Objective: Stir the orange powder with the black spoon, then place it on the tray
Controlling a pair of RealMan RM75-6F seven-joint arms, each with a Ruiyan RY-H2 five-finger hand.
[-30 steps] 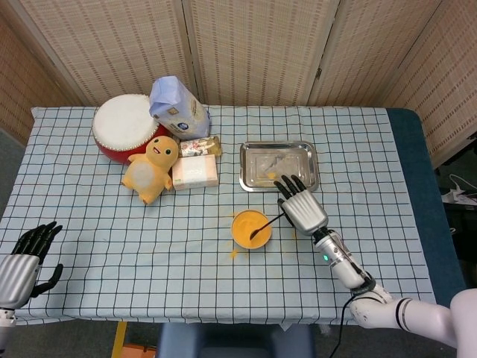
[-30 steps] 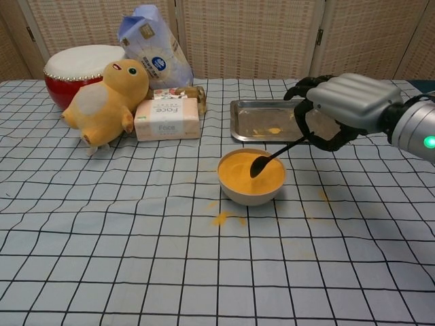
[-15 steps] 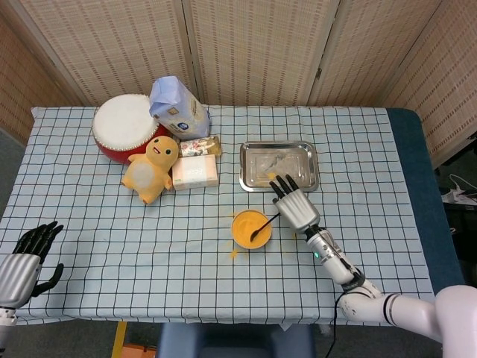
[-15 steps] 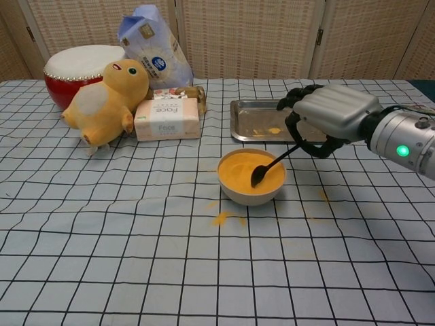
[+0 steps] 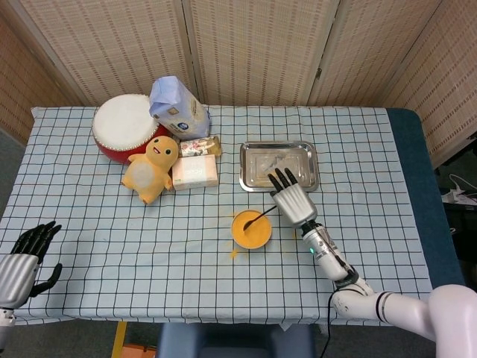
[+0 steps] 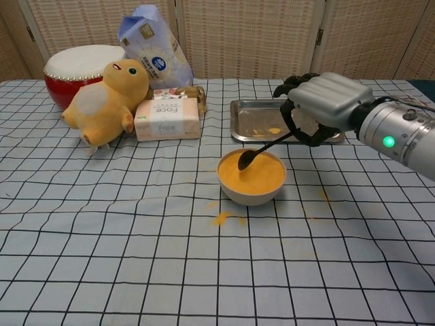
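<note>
With the right hand (image 6: 319, 105) pinching the thin black spoon (image 6: 262, 150), whose tip dips into orange powder (image 6: 251, 173) in the small white bowl (image 6: 250, 194) near the steel tray (image 6: 253, 129), a hasty sweep could fling more powder onto the checked cloth (image 6: 136, 231).

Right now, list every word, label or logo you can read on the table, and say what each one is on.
"Face": on the front of the pink box beside the yellow plush toy.
Round blue logo on the white and blue bag: lettering too small to read.
Small packet behind the pink box: print too blurred to read.
Nothing else legible.
</note>
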